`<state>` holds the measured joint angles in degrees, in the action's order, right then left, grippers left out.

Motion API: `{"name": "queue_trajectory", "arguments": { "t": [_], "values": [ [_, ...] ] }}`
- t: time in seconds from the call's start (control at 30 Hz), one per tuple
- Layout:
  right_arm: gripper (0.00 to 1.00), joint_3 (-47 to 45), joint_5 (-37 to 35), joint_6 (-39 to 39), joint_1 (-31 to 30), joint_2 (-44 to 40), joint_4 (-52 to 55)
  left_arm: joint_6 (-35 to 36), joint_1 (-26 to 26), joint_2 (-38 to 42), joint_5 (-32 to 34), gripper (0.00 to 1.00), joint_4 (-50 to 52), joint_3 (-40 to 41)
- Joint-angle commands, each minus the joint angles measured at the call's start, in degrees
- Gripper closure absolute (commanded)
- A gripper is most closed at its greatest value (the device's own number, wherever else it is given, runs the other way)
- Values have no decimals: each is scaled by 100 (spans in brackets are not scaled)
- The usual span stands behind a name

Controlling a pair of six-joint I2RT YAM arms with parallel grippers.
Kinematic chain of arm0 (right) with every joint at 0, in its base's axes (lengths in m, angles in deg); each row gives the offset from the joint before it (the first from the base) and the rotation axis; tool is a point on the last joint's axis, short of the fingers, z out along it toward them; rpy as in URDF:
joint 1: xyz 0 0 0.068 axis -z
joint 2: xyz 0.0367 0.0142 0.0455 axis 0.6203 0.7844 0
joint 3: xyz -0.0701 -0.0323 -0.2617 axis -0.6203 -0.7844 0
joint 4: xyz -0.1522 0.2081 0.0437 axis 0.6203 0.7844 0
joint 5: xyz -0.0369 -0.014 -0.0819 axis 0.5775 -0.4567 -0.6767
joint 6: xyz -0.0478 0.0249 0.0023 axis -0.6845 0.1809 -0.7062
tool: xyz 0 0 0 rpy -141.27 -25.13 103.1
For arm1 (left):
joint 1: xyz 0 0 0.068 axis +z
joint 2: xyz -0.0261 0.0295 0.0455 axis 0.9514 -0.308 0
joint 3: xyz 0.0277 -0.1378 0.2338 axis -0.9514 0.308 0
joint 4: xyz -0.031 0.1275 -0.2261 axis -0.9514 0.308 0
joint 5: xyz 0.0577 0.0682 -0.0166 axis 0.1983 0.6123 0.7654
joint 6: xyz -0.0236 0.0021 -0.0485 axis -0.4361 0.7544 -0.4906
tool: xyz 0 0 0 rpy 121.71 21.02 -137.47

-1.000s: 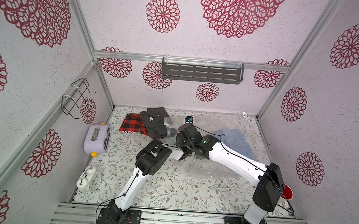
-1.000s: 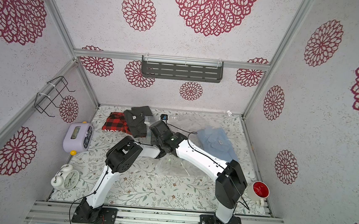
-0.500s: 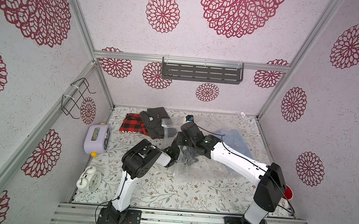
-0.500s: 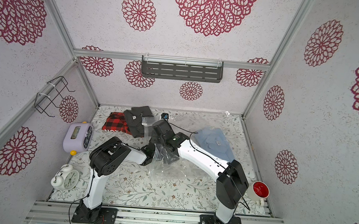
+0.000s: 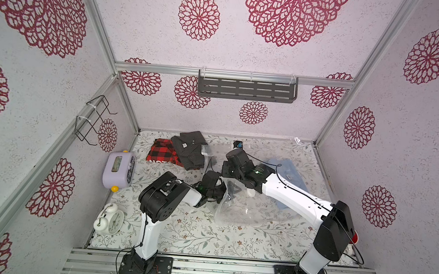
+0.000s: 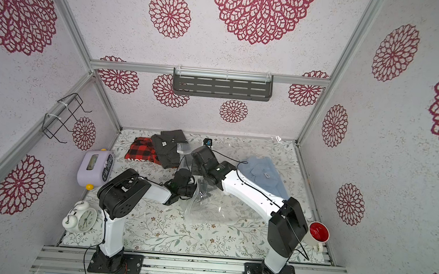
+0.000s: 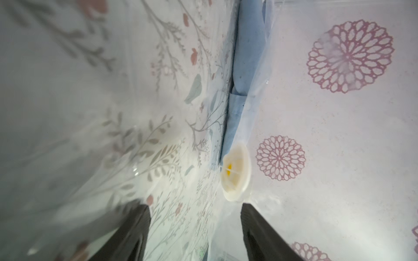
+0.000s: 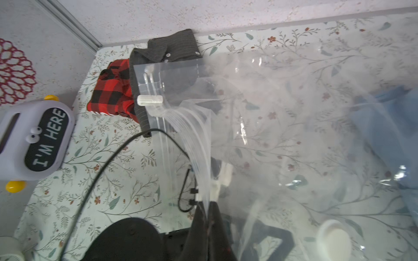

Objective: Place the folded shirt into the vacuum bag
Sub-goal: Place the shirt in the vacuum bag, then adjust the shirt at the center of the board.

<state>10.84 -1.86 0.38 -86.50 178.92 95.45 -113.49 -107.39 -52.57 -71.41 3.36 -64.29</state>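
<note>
while both arms meet near grey shirt (image 5: pixel 189 151), both top views: vacuum bag (image 5: pixel 236 211) crumpled on table, one zip corner reaching grey shirt, rest spread away from it. right gripper (image 5: pixel 226 173) near grey shirt, clamped on lifted bag edge. left gripper (image 6: pixel 205 189) inside bag mouth, farther from grey shirt.
left wrist: fingers (image 7: pixel 135 226) spread apart, released, plastic all round; white valve cap (image 7: pixel 236 171) and blue shirt (image 7: pixel 246 56) ahead.
right wrist: jaws pinched on zip strip; bag corner with slider clip (image 8: pixel 149 100) overlaps grey shirt.
</note>
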Motion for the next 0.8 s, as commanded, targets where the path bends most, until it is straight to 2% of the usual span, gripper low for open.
{"name": "queue_trajectory", "arguments": {
  "t": [0.0,0.17,0.37,0.57,0.77],
  "values": [
    [100,40,-504,-187,61,-280,299,451,66,599,296,31,897,322],
    [100,123,-1052,-224,77,-231,746,711,300,1473,535,30,1246,792],
    [100,309,-1494,-380,242,11,1062,1242,866,2586,952,30,2093,1127],
    [100,702,-1816,-662,485,258,1248,2144,1493,3425,1516,25,3709,703],
    [100,1496,-2186,-895,597,693,1598,2531,2369,3582,1792,18,4341,304]
  ]
}}
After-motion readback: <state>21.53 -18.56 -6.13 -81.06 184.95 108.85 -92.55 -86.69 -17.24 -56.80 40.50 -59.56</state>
